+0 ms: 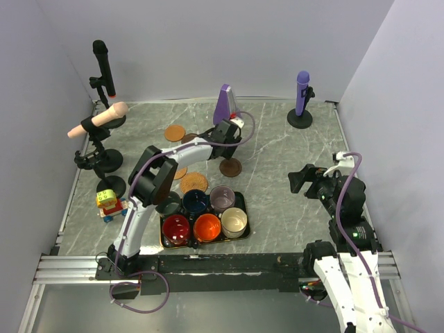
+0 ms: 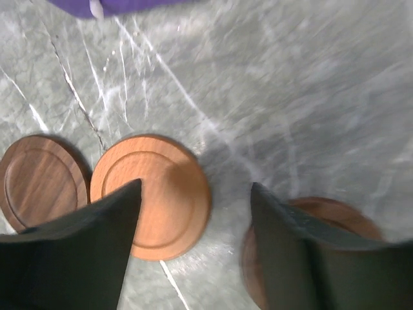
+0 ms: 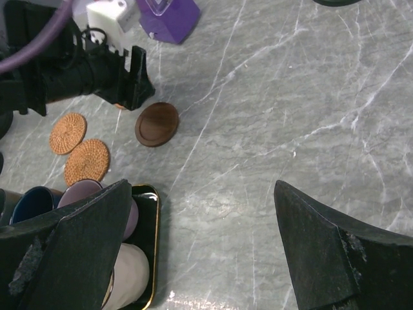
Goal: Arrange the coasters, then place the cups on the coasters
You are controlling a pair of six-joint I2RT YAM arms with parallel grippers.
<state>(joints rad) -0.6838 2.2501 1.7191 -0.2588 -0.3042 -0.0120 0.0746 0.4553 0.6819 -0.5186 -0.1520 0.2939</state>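
Hovering — left tool [image 2: 195, 188] over coasters [image 2: 161, 169]

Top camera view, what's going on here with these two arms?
The left gripper hovers open over the wooden coasters at the far middle of the table, holding nothing. All six cups sit in the black tray near the arm bases. The right gripper hangs open on the right, empty.

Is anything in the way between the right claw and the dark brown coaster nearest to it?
No, nothing visible is. Only bare marble table lies between the open right claw and the dark brown coaster. The left claw hovers close beside that coaster, so it might get crowded there.
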